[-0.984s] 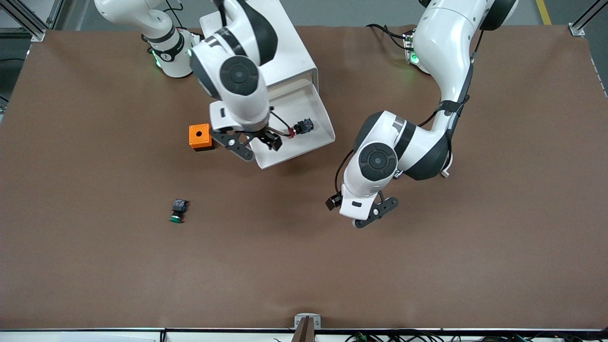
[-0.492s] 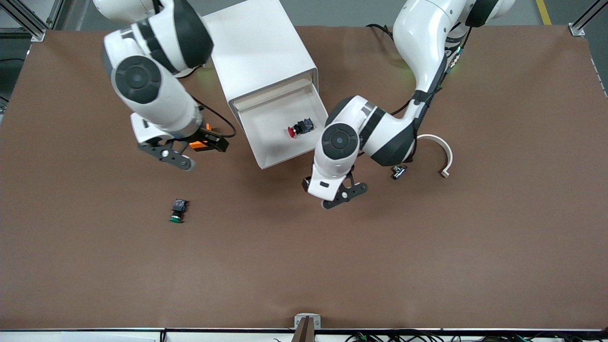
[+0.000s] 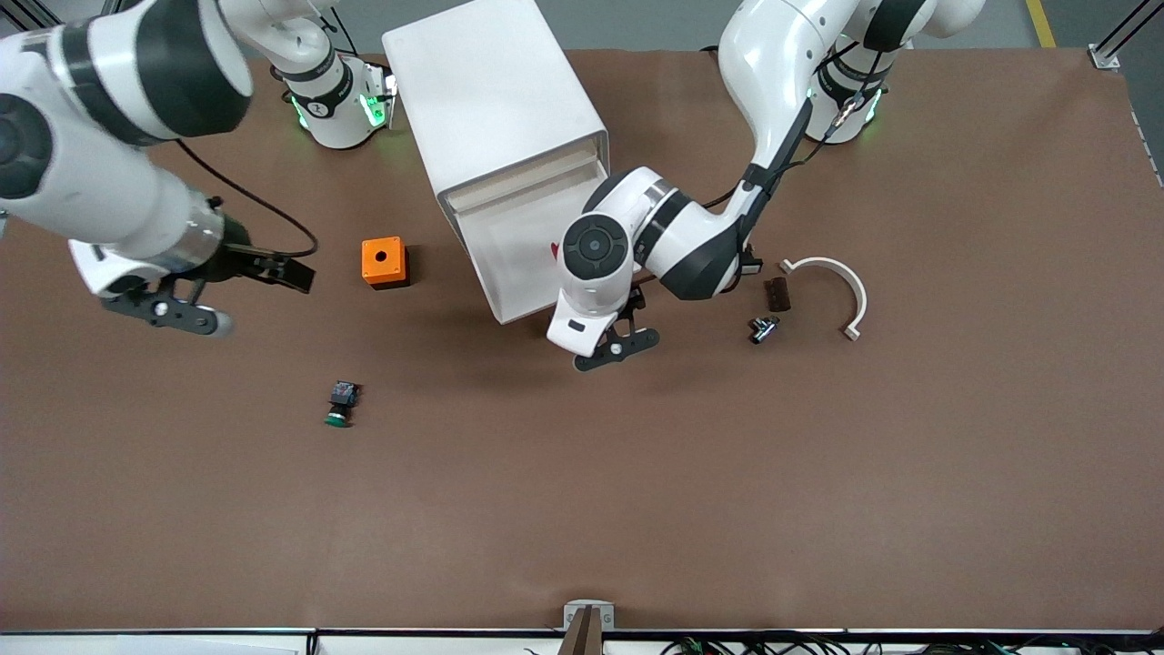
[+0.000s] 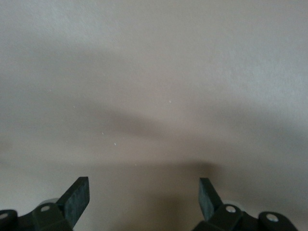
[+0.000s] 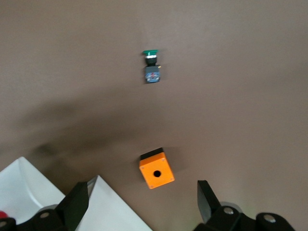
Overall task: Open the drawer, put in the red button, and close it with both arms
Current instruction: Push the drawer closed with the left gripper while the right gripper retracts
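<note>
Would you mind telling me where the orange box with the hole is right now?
In the front view, the orange box sits on the table beside the open drawer, toward the right arm's end, farther from the camera than the green button.

I work in a robotics lab: my two white arms (image 3: 764, 109) are bolted along a brown tabletop (image 3: 818, 500) framed by aluminium rails (image 3: 55, 41), with cable bundles (image 3: 773, 644) and grey floor at the edges.
</note>
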### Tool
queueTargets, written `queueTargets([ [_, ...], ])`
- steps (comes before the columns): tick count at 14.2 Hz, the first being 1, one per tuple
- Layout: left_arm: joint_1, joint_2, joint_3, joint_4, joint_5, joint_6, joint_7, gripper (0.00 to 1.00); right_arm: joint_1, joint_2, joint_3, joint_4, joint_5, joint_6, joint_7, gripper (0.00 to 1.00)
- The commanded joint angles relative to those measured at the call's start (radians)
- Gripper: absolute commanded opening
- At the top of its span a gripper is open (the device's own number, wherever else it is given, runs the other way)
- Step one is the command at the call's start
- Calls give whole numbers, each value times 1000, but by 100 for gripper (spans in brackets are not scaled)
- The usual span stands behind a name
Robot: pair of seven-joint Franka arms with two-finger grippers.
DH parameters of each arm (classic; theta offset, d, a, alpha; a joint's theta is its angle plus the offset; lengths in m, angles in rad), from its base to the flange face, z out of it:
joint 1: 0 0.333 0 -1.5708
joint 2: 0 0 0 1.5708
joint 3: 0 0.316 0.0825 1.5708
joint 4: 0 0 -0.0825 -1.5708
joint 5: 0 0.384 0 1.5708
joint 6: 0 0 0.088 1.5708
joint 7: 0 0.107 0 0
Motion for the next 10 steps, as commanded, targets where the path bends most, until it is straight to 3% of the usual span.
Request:
queueTargets([
  [1,-39,6,5,-5,4,12,-7,100,-73,-29,21,-13,-5,-19,-99,100],
  [5,-95,11,1,-7,-20,12,-7,100,-145,-61,20,-11,-7,-40,-245,100],
  [10,-127,20,-13,-7,-152,12,-6,100,-208,-65,17,-3,-54,-42,-402,100],
])
